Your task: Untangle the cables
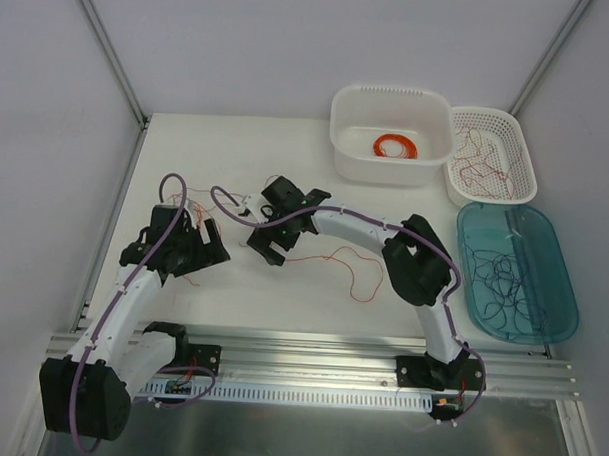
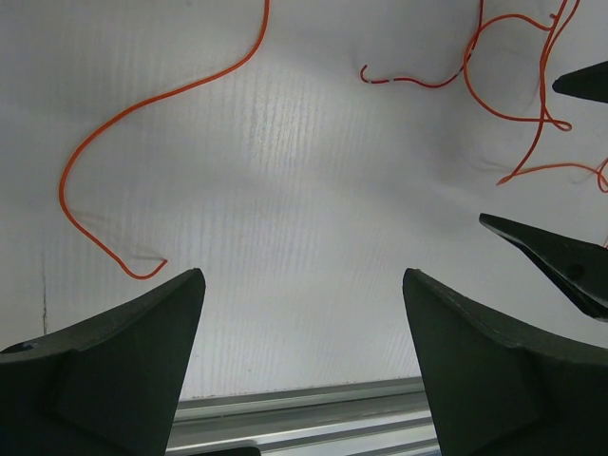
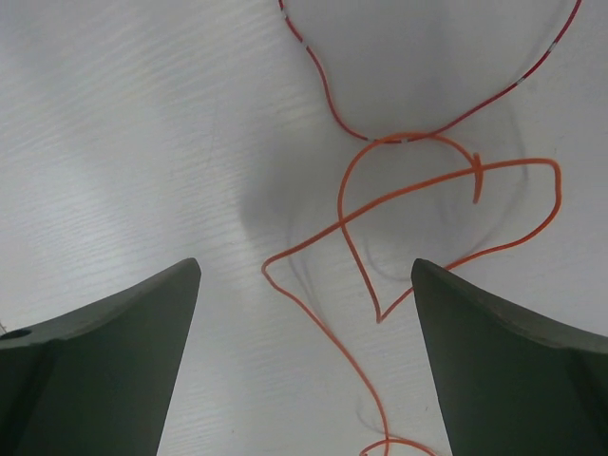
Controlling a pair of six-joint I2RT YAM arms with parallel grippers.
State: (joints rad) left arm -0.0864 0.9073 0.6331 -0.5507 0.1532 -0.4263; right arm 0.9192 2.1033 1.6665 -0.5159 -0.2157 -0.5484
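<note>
Surface: white matte table (image 1: pixel 237 146), pale grey walls around | Task thing: thin red and orange cables (image 3: pixel 518 162) loose on the table, below the right jaws | Left jaws: wide apart, empty | Right jaws: wide apart, empty | Far right: white plastic tub (image 1: pixel 347 161), teal translucent tray (image 1: pixel 558 267)

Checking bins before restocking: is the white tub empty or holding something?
Not empty. The white tub holds one neatly wound orange coil lying on its floor; nothing else shows inside.

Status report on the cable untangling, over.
Left gripper open, empty. Right gripper open, empty. Cables loose on table, strands crossing by right gripper. Nothing blocking.
</note>
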